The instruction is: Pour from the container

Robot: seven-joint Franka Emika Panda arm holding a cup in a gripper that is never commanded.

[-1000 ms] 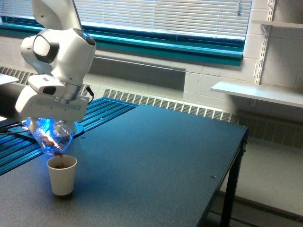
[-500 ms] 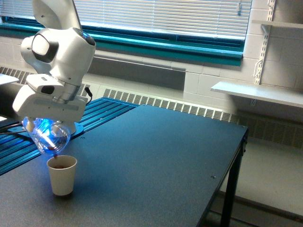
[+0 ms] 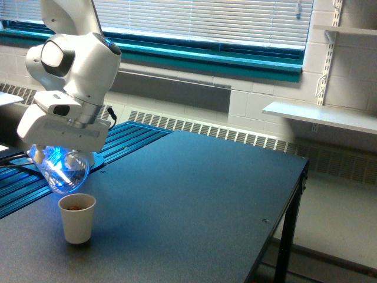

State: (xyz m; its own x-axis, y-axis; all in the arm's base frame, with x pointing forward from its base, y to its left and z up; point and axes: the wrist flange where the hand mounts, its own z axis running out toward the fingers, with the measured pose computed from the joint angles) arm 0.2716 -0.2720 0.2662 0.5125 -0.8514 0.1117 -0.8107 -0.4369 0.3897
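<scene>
Gripping the container [image 3: 63,171] tilted mouth-down: tool [image 3: 59,154] pinching it | container just above white paper cup [image 3: 77,218], apart | cup upright on tabletop [image 3: 194,194], brown contents inside

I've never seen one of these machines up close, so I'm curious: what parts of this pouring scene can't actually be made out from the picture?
- Gripper, exterior view: its fingers sit behind the arm's white housing and the container, so the grasp is unseen.
- Container's contents: blue glare hides whether anything is left.
- Paper cup: brown contents show at the rim, too small to identify; depth is hidden by its wall.
- Table: cut off by the lower edge.
</scene>
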